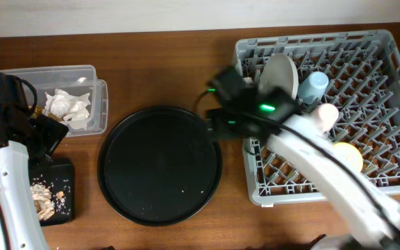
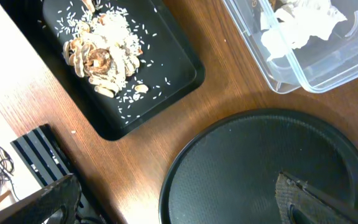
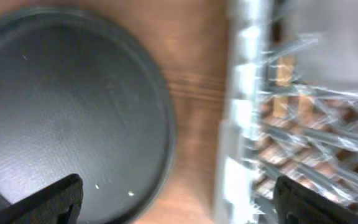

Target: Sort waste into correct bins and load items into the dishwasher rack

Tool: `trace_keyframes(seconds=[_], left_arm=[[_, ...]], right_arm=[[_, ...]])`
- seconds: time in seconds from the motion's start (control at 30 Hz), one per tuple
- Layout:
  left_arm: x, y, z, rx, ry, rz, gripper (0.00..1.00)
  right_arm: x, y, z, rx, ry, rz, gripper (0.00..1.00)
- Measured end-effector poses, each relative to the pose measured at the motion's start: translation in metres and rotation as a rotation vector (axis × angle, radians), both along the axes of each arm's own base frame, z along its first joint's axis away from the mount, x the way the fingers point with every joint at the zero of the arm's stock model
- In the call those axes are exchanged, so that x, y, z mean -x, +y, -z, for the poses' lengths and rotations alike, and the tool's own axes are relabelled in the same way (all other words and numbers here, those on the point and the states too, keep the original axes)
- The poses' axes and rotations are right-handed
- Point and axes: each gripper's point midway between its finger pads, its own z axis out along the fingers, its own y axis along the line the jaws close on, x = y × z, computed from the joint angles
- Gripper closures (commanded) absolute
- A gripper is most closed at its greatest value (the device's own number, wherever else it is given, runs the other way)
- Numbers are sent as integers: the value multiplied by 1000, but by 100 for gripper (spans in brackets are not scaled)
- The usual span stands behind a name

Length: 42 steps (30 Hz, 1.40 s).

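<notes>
The clear box (image 1: 97, 97) at the back left holds crumpled white tissues (image 1: 68, 105); both also show in the left wrist view, the box (image 2: 278, 78) and the tissues (image 2: 303, 31). The shallow black tray (image 1: 67, 173) holds beige food crumbs (image 1: 45, 198), also seen as tray (image 2: 173, 74) and crumbs (image 2: 101, 56). The grey rack (image 1: 387, 83) holds the plate (image 1: 280, 73), blue cup (image 1: 316, 85), pink cup (image 1: 327, 115) and yellow bowl (image 1: 347, 157). Chopsticks are not visible. My left gripper (image 1: 49, 137) (image 2: 179, 211) is open and empty. My right gripper (image 1: 214, 104) (image 3: 188, 205) is open and empty, between the round tray and the rack (image 3: 247, 124).
A large round black tray (image 1: 160, 165) lies mid-table with a few specks on it; it also shows in the left wrist view (image 2: 260, 162) and the right wrist view (image 3: 73, 93). Bare wooden table surrounds it. My right arm crosses the rack's front left.
</notes>
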Motion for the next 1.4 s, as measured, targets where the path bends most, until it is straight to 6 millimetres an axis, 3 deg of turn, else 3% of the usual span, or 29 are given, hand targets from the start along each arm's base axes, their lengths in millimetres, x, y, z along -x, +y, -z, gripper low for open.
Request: trace_keyframes(seconds=[0.07,0.13,0.23,0.3,0.37,0.53,1.1,1.23,1.4], left_arm=[[0,0,0,0,0,0,1],[0,0,0,0,0,0,1],[0,0,0,0,0,0,1],[0,0,0,0,0,0,1],[0,0,0,0,0,0,1],[0,0,0,0,0,0,1],[0,0,0,0,0,0,1],[0,0,0,0,0,0,1],[0,0,0,0,-1,0,1]], right_arm=[[16,-36,-41,-27,-88,59,2],[34,-62,-65,-43,-141,99,2],[67,-88,-92,-67,-211,118,1],[83,-98,-101,-81,-237,121,1],[99,-107,-97,-87,-250,123,2],[115,-113,-71,-77,-205,112,2],[118,-106,-51,-60,-117,90,2],[100,-97,-36,-85,-180,75,2],[72,-86,-42,-241,-499,-9,2]])
